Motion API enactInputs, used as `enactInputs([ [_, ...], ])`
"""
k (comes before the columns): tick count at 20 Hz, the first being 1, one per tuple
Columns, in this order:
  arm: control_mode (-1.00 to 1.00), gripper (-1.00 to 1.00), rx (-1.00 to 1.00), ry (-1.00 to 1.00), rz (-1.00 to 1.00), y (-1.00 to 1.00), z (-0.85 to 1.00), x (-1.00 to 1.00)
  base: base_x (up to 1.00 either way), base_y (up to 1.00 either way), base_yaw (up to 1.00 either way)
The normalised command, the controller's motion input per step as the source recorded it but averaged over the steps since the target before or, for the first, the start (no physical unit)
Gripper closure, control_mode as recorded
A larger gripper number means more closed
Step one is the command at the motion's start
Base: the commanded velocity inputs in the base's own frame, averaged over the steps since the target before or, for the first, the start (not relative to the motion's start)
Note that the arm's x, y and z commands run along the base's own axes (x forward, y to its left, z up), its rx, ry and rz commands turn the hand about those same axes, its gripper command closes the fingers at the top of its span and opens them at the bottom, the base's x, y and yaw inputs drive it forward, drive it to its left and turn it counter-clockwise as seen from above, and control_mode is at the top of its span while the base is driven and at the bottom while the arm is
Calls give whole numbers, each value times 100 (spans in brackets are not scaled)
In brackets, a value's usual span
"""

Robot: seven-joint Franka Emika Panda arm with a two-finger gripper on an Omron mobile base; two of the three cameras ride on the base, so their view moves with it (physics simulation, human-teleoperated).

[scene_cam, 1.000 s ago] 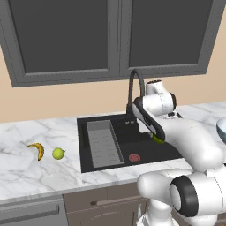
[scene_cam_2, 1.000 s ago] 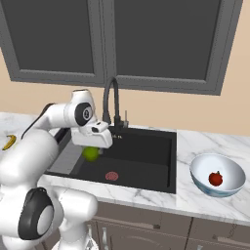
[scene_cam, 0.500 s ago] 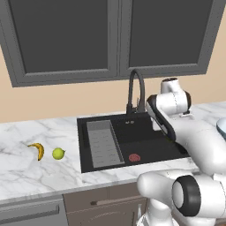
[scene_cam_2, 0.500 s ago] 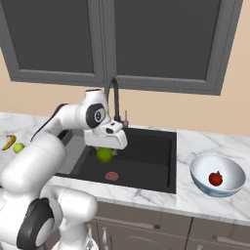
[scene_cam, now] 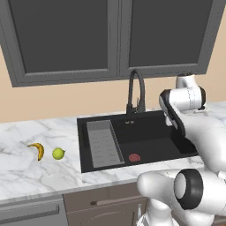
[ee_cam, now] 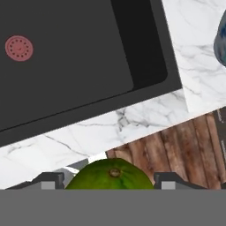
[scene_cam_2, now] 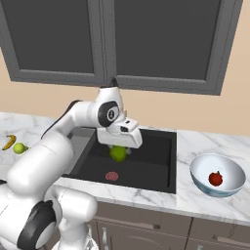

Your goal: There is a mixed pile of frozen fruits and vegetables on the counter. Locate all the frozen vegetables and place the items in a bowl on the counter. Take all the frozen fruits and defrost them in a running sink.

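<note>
Above the black sink (scene_cam_2: 146, 161), the gripper (scene_cam_2: 118, 146) hangs with a green ball (scene_cam_2: 117, 153) clamped between its fingers; the hand view confirms the grasp, with the ball (ee_cam: 110, 175) seated between the two finger tips and the jaws closed against its sides. The held ball is off the basin floor, positioned over the middle of the basin, above and just to the right of the reddish drain (scene_cam_2: 112, 175). To the right of the sink, on the marble surface (scene_cam_2: 205, 202), the pale bowl (scene_cam_2: 217, 174) stands upright with a red round piece (scene_cam_2: 214, 178) resting inside it. On the surface left of the sink, the banana (scene_cam: 37, 150) lies beside the yellow-green stemmed ball (scene_cam: 58, 153), the two near each other but apart. The grey ribbed tray (scene_cam: 103, 142) occupies the left portion of the basin. The black arched faucet (scene_cam: 135, 90) rises behind the sink; whether water is running cannot be determined.
</note>
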Motion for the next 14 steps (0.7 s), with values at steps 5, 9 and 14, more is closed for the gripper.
enactInputs([
  [5, -100, 100, 1, -2, -3, -44, 29, -2, 0, 0, 0],
  [9, -100, 100, 1, -2, -3, -43, 27, -4, 0, 0, 0],
  [14, -100, 100, 1, -2, -5, -44, 14, -6, 0, 0, 0],
])
